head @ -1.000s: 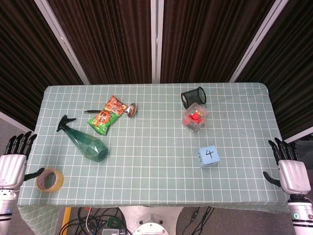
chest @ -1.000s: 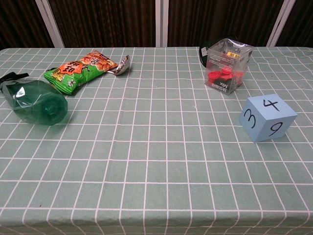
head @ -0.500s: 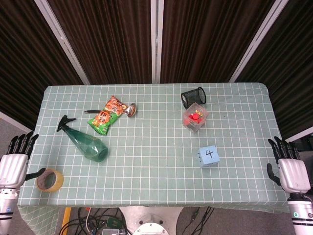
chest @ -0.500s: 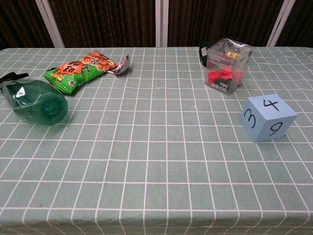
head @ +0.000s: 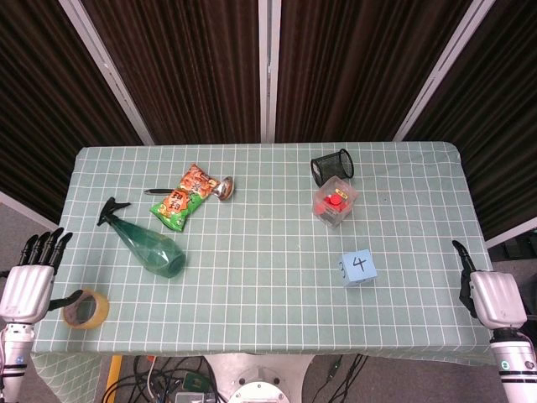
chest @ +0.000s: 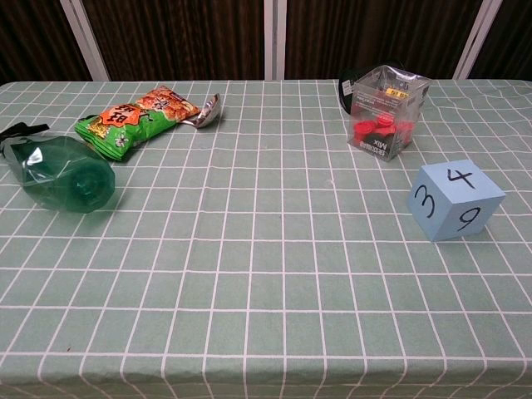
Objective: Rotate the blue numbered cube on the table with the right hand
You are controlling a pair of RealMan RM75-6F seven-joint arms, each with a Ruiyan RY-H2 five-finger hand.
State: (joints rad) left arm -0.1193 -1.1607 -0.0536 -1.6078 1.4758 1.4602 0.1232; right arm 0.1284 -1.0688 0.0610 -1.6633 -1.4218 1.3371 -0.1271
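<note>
Hovering off the table's (head: 252, 327) right edge, right hand (head: 495, 298) empty.

The whole surface (head: 252, 311) is seen from high above in the head view, looking steeply down and toward the dark curtain (head: 193, 67) at the far side; both near corners, with the left hand (head: 25, 290) and right hand (head: 495, 298) just outside the edges, are taken in. The chest view is set low and close, near the front edge, facing across the cloth toward the curtain. Shared by both views are the blue numbered cube (head: 358, 268) (chest: 455, 200), the clear box (head: 335, 201) (chest: 386, 111), the snack bag (head: 185, 198) (chest: 133, 116) and the green spray bottle (head: 147, 242) (chest: 58, 173).
</note>
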